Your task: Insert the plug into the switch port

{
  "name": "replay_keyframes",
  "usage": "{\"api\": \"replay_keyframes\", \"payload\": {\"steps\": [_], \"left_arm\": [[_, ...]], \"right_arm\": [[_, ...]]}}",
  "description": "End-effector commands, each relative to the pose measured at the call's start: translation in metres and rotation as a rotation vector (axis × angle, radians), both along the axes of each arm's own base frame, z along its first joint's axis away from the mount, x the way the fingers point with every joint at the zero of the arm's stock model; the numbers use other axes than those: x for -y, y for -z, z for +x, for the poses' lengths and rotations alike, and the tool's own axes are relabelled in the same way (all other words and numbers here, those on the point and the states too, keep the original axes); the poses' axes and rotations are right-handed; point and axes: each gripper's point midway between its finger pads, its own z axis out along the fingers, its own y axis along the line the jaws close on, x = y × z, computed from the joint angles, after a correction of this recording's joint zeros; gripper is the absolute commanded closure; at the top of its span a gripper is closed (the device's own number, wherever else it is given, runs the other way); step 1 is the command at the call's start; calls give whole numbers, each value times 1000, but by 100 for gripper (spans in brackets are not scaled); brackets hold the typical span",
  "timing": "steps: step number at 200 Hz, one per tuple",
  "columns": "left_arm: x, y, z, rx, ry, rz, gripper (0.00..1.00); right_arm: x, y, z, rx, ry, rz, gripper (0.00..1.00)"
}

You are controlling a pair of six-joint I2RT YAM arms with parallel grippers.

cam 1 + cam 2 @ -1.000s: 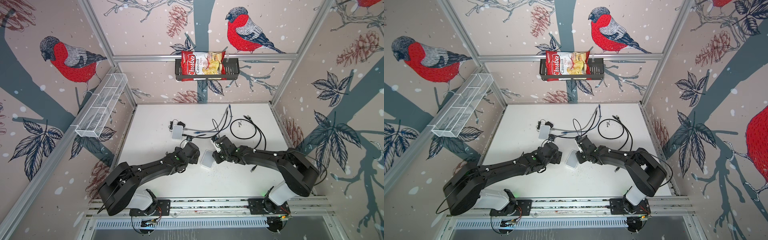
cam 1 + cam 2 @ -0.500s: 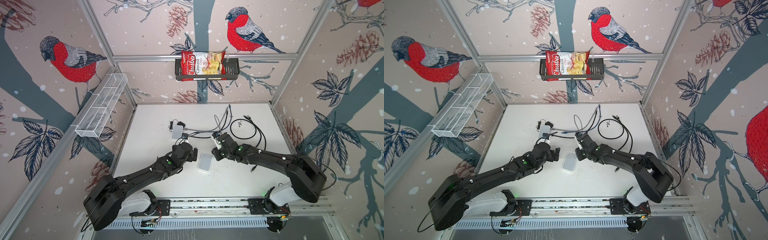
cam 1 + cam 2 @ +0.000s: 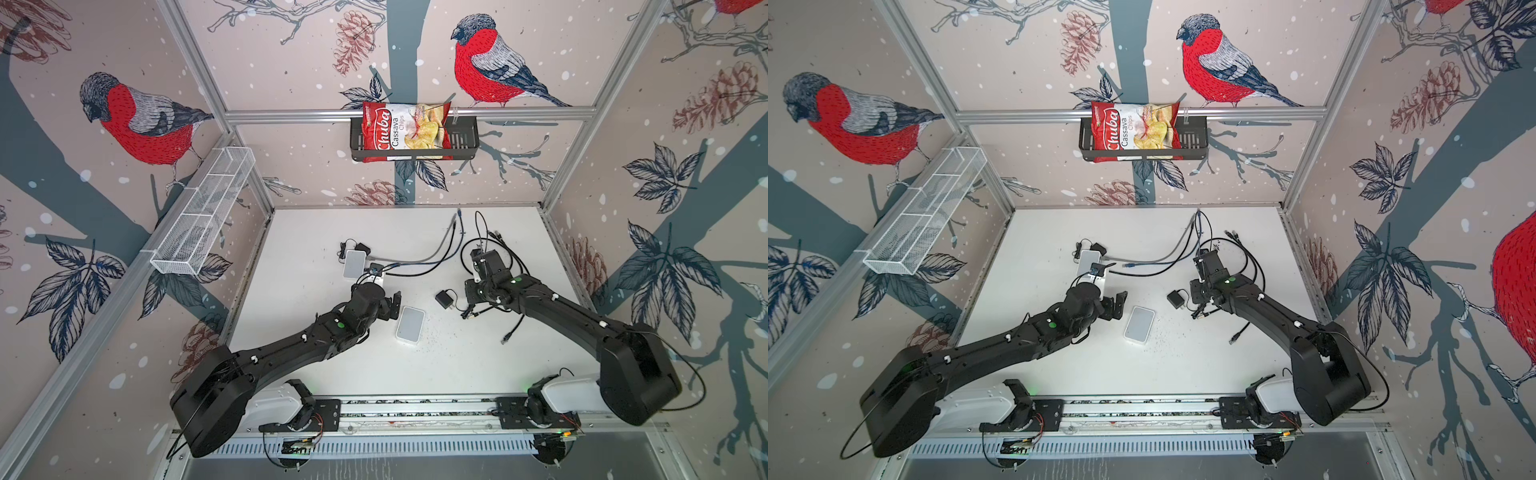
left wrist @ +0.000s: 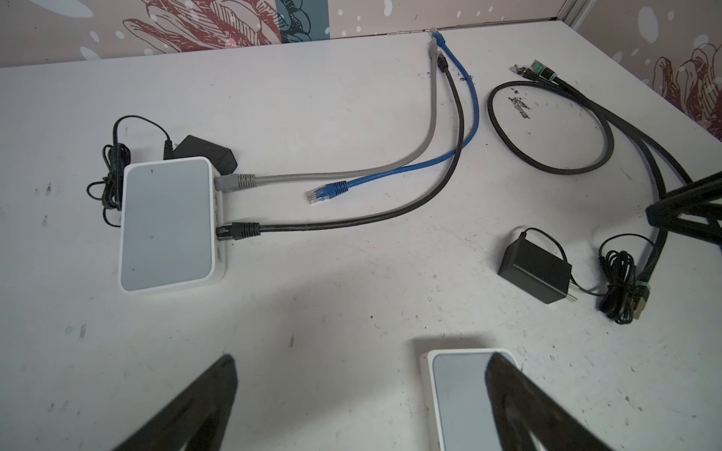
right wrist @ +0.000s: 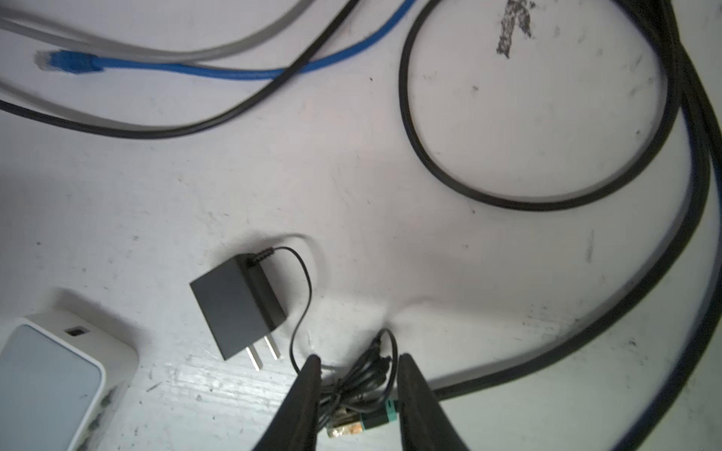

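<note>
1. A scuffed white tabletop inside a bird-papered booth, cables strewn across its far half.
2. The unplugged switch lies centre, beside the left tool, jaws wide apart, apparently ready to steady it.
3. Right of it, the right tool, jaws partly apart, is over the power adapter's coiled black cord lying on the tabletop, seemingly lining up a grasp.

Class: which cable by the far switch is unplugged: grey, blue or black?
The blue cable: its plug lies loose on the table; the grey cable and black cable sit in the switch.
</note>
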Motion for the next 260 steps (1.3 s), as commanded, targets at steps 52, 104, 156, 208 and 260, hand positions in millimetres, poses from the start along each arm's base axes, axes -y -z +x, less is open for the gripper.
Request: {"api": "replay_keyframes", "payload": {"steps": [52,104,156,208,260], "left_arm": [[12,-12,13,67,27,5,3],[11,-8,14,72,35,30,2],[8,-5,13,73,27,45,2],[5,-4,15,75,17,61,3],[11,-7,17,84,27,45,3]], "right_arm": [[2,31,-18,-150,13,44,66],[-39,30,-8,-114,-70,183,77],[-79,22,9,-80,-143,225,77],[-82,20,19,-72,-165,179,79],[-77,15,20,-47,-193,155,90]]}}
